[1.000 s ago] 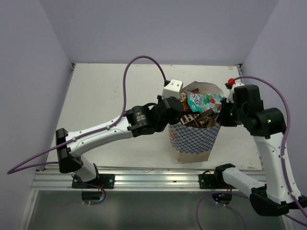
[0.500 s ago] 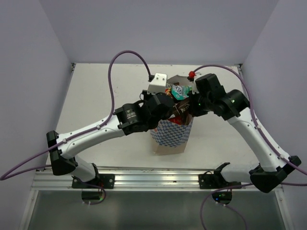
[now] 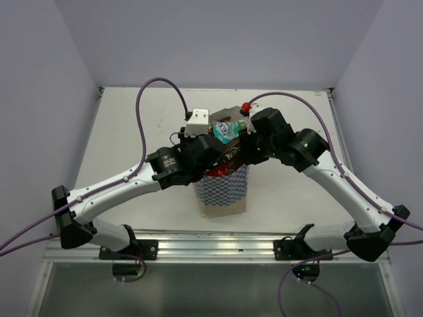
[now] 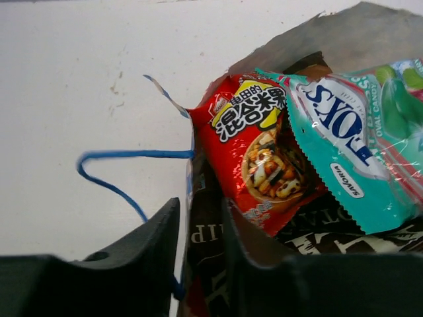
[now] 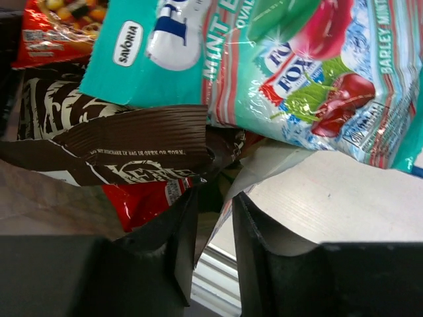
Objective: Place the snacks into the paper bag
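Observation:
The paper bag stands mid-table, white with blue chequered sides, stuffed with snacks. A teal sweet packet and a brown crisp bag stick out of its top. My left gripper is opening at the bag's left rim, with the brown bag's edge also between its jaws; its own view shows a red packet, the teal packet and a blue string handle. My right gripper is opening at the bag's right wall, below the teal packet and brown bag.
The white table is ringed by lilac walls at the back and both sides. A metal rail runs along the near edge by the arm bases. Purple cables loop over both arms.
Both arms have carried the paper bag to the left, from the right side of the table to about the middle, each now letting go of the rim.

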Motion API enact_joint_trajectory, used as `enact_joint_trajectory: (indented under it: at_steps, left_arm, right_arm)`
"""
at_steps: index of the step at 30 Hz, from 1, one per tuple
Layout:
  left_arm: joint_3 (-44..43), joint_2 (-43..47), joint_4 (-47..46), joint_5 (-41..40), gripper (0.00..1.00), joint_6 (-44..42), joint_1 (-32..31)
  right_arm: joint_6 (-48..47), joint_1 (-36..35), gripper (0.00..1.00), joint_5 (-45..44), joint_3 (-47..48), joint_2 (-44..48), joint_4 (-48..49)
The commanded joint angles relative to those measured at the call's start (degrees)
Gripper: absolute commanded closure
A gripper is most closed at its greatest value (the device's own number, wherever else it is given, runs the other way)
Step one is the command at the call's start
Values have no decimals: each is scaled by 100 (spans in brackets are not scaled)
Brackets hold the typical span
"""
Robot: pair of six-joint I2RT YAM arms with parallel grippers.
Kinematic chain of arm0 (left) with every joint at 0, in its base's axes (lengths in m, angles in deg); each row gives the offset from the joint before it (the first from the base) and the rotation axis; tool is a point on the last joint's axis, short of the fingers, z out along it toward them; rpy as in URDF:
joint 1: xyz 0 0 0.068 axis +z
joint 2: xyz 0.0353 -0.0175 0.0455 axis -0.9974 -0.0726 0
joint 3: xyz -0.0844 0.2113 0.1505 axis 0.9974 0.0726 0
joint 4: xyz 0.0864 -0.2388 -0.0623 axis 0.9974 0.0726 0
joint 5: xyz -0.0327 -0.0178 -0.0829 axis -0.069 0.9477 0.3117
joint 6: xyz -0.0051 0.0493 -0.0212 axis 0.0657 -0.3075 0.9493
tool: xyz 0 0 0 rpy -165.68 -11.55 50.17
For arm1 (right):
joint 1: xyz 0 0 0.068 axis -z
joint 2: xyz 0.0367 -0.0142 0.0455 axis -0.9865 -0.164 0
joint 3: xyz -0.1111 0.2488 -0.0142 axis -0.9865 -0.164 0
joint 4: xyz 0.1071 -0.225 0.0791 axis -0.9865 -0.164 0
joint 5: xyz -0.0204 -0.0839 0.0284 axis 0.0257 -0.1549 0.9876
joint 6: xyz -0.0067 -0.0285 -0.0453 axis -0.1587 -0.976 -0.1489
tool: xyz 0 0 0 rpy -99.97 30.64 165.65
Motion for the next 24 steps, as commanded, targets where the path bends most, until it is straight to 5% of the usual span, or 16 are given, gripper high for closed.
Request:
enact_joint_trajectory:
  at_steps: [1,4,5,14,17,20,23,24]
  left_arm:
    - [-112,108,-110,-203,59,399,8]
    - [-506,91,110,-484,24,373,-1]
    - [-647,99,189,-589,21,381,-10]
    - [-2106,626,313,-1468,17,-5,-642]
    - [-1846,1144,41,-2081,13,-380,-660]
    - [-1178,1917,-1055,-2741,1,-1572,-634]
    - [-177,2839,-2733,-2910,0,-3214,-450]
    - [61,3068,-3642,-2954,0,-3648,-397]
  right_arm:
    - [154,-112,67,-7,-76,228,554]
    - [163,-112,51,-173,-23,368,502]
    - [163,-112,47,-217,38,394,450]
    - [242,-112,32,-1347,1435,780,-789]
    - [321,-112,29,-2078,1708,1027,-1334]
    - [427,-112,23,-3335,1647,1396,-1896]
    - [646,-121,23,-4390,1393,1607,-2537]
    - [821,-112,16,-4540,1305,1616,-2896]
